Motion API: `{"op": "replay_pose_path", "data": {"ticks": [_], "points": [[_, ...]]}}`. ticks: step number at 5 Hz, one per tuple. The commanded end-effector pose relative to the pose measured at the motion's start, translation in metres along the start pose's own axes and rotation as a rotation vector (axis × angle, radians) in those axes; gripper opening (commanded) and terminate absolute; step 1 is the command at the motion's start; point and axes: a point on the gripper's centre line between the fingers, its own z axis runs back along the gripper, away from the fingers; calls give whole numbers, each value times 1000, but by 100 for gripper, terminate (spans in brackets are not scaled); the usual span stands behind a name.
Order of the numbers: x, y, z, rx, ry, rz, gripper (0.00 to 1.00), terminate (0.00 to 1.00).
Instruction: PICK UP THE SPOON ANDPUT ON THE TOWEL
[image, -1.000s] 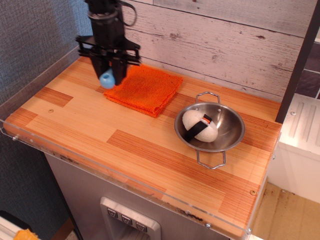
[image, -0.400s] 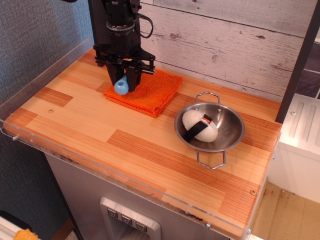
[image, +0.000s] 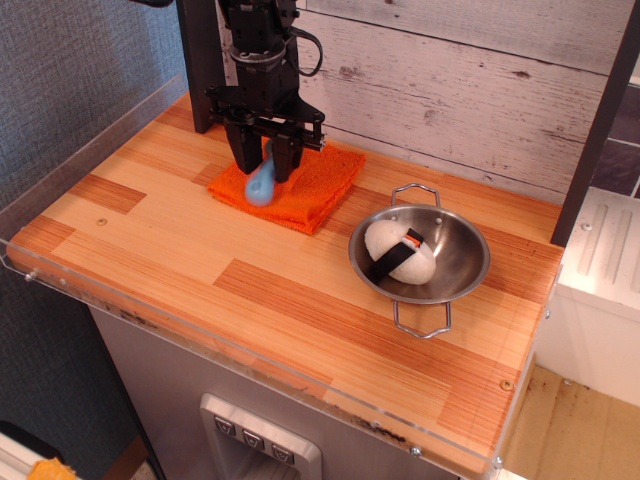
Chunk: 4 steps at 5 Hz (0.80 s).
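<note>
My black gripper (image: 264, 163) hangs over the bright orange folded towel (image: 310, 185) at the back left of the wooden table. It is opening and letting go of the spoon (image: 261, 183), whose light-blue handle end hangs down between the fingers, just above or touching the towel's left half. The spoon's metal bowl is hidden by the fingers.
A steel two-handled bowl (image: 455, 275) stands right of centre and holds a white rice-ball toy with a black band (image: 400, 251). A clear plastic rim (image: 90, 150) runs along the table's left and front edges. A whitewashed plank wall stands behind.
My gripper has moved to the right with the spoon, from beside the towel's left edge to over the towel, and has come a little lower.
</note>
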Motion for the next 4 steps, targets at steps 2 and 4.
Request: {"op": "replay_pose_path", "data": {"ticks": [2,4], "points": [[-24,-3,48,19,-28,3,100,0],[-48,-4,42,-12,18,-40,100,0]]}}
